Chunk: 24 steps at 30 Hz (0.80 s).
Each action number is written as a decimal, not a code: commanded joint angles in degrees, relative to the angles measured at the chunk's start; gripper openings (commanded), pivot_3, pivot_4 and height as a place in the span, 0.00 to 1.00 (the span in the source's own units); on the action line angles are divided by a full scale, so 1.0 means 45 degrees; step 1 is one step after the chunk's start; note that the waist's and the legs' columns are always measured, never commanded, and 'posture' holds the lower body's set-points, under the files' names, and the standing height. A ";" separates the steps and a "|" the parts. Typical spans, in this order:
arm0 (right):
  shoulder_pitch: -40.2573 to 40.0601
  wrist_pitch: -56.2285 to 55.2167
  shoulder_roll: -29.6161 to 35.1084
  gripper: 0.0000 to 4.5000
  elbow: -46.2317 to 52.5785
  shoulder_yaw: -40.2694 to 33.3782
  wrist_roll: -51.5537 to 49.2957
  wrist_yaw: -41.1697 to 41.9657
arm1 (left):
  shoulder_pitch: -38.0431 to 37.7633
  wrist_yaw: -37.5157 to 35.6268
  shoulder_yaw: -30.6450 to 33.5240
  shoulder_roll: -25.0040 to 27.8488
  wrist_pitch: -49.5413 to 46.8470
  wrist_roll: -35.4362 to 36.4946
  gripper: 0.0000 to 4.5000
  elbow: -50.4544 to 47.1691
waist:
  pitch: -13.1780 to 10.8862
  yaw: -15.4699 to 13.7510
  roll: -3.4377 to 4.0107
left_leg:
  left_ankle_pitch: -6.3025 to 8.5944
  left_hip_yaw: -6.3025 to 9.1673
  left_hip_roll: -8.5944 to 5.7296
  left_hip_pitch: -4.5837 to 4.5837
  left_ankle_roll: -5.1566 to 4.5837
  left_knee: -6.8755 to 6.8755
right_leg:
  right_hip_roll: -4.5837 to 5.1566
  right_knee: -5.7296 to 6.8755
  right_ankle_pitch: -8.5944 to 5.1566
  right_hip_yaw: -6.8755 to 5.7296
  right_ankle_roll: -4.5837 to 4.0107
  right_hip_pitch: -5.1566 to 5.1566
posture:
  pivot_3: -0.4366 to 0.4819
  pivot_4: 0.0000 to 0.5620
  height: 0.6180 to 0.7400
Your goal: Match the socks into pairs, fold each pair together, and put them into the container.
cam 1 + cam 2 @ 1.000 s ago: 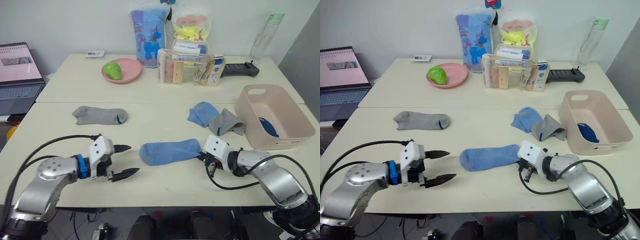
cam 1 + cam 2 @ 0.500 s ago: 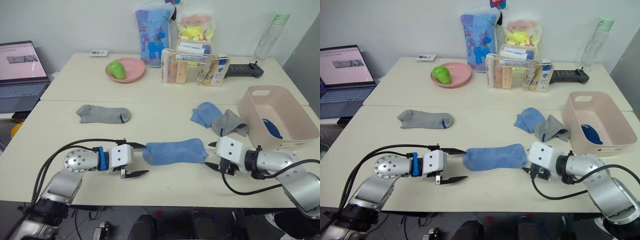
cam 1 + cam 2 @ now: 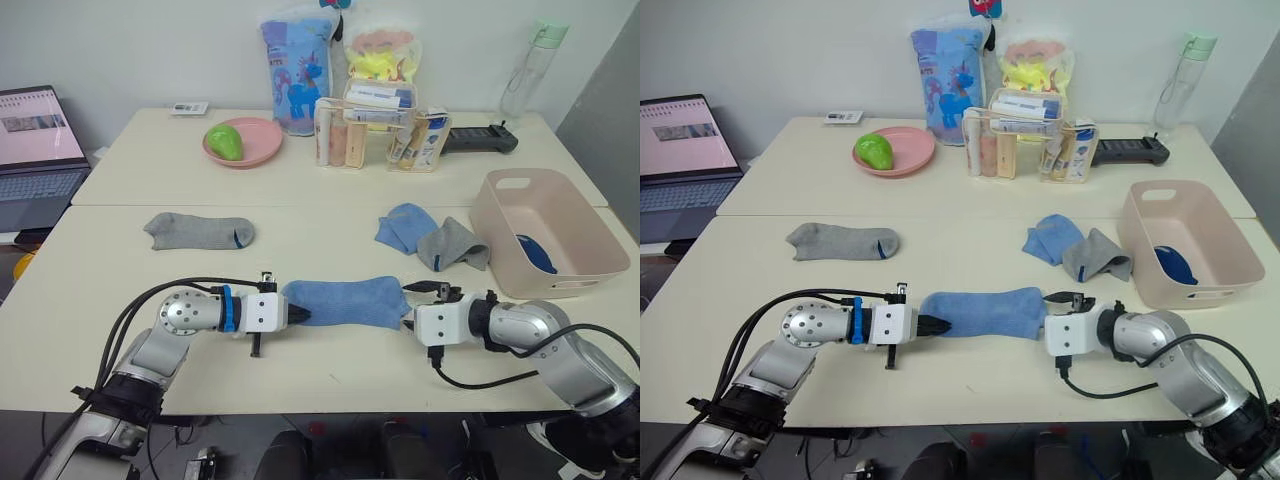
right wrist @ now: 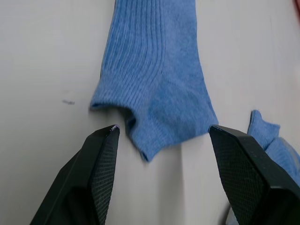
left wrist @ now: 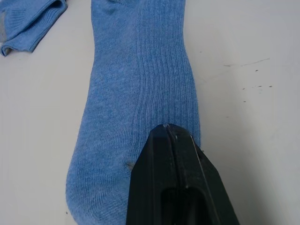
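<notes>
One navy sock (image 3: 537,254) in tub (image 3: 500,232).

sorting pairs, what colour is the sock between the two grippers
Light blue, ribbed sock; clearest in the left wrist view.

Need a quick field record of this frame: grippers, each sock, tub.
left gripper: shut on the toe end of the flat blue sock
right gripper: open, fingers either side of that sock's cuff end, not closed on it
second blue sock: crumpled, touching grey sock beside the tub
other grey sock: flat, alone on the left
tub: holds something dark blue
</notes>
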<state>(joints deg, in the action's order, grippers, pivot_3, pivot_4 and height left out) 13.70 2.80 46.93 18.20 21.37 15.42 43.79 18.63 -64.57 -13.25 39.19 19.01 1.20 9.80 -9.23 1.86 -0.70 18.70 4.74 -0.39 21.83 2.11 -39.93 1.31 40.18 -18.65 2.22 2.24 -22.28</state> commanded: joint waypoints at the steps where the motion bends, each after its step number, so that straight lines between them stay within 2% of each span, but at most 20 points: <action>1: -0.0119 -0.0243 -0.0261 0.73 0.0077 -0.0210 -0.0242 0.0245 | -0.0186 -0.0701 0.0353 0.0220 -0.0511 0.1202 0.01 -0.0536 | 0.0000 0.0002 0.0000 | 0.0000 0.0000 0.0001 0.0000 0.0000 -0.0001 | 0.0000 0.0000 0.0000 0.0001 0.0000 -0.0001 | 0.48 0.27 0.69; 3: -0.0148 -0.0300 -0.0393 0.65 0.0103 -0.0317 -0.0322 0.0295 | -0.0198 -0.1079 0.0613 0.0314 -0.1411 0.2018 0.00 -0.0794 | 0.0000 0.0003 0.0001 | 0.0000 0.0002 0.0002 0.0000 0.0000 -0.0001 | 0.0000 0.0005 0.0000 0.0000 0.0000 -0.0002 | 0.48 0.27 0.69; 6: -0.0219 -0.0337 -0.0481 0.44 0.0177 -0.0472 -0.0453 0.0469 | 0.0049 -0.1453 0.0694 0.0632 -0.1547 0.2126 0.13 -0.0678 | -0.0001 -0.0009 0.0001 | 0.0000 0.0010 0.0001 0.0002 -0.0001 -0.0002 | 0.0000 0.0008 0.0000 -0.0005 0.0000 -0.0002 | 0.48 0.27 0.69; 11: -0.0308 -0.0250 -0.0582 0.04 0.0249 -0.0715 -0.0644 0.0707 | 0.0255 -0.2482 0.0582 0.1046 -0.1175 0.2184 0.47 -0.0530 | 0.0000 -0.0010 0.0001 | 0.0001 0.0001 -0.0006 -0.0001 -0.0001 -0.0004 | -0.0001 0.0010 0.0000 -0.0001 -0.0001 -0.0002 | 0.48 0.27 0.69; 12: -0.0319 -0.0215 -0.0608 0.00 0.0261 -0.0747 -0.0683 0.0746 | 0.0265 -0.2670 0.0508 0.1115 -0.1004 0.2102 0.54 -0.0525 | -0.0001 -0.0010 0.0001 | 0.0000 0.0003 -0.0005 0.0000 -0.0001 -0.0004 | -0.0001 0.0010 0.0000 -0.0004 0.0000 -0.0002 | 0.48 0.27 0.69; 13: -0.0336 -0.0106 -0.0658 0.00 0.0283 -0.0771 -0.0750 0.0810 | 0.0313 -0.2690 0.0371 0.1140 -0.0583 0.1739 0.59 -0.0350 | -0.0001 -0.0010 0.0001 | 0.0000 0.0003 -0.0005 0.0000 0.0000 -0.0004 | -0.0001 0.0010 0.0000 -0.0004 0.0000 -0.0003 | 0.48 0.27 0.69; 22: -0.0630 0.0810 -0.0879 0.00 0.0869 -0.0991 -0.1179 0.1183 | 0.0508 -0.1420 -0.0344 0.0244 0.2020 -0.0299 0.59 0.1077 | 0.0005 -0.0028 0.0009 | 0.0000 0.0001 -0.0007 -0.0001 -0.0001 -0.0006 | 0.0000 0.0010 0.0000 -0.0001 0.0000 -0.0002 | 0.48 0.27 0.69; 24: -0.0634 0.0906 -0.0935 0.00 0.0921 -0.1041 -0.1259 0.1202 | 0.0669 -0.1236 -0.0445 0.0119 0.2376 -0.0566 0.50 0.1551 | 0.0009 -0.0050 0.0009 | 0.0000 0.0001 -0.0009 -0.0007 -0.0002 -0.0007 | 0.0001 0.0013 0.0000 0.0000 0.0000 0.0003 | 0.48 0.27 0.69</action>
<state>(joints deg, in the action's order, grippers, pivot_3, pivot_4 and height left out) 10.59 6.76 43.01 20.14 18.49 10.87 48.98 21.34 -71.59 -13.94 40.12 28.62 1.33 14.63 -9.19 1.64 -0.66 18.70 4.75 -0.44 21.79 2.10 -39.98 1.31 40.25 -18.65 2.21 2.24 -22.24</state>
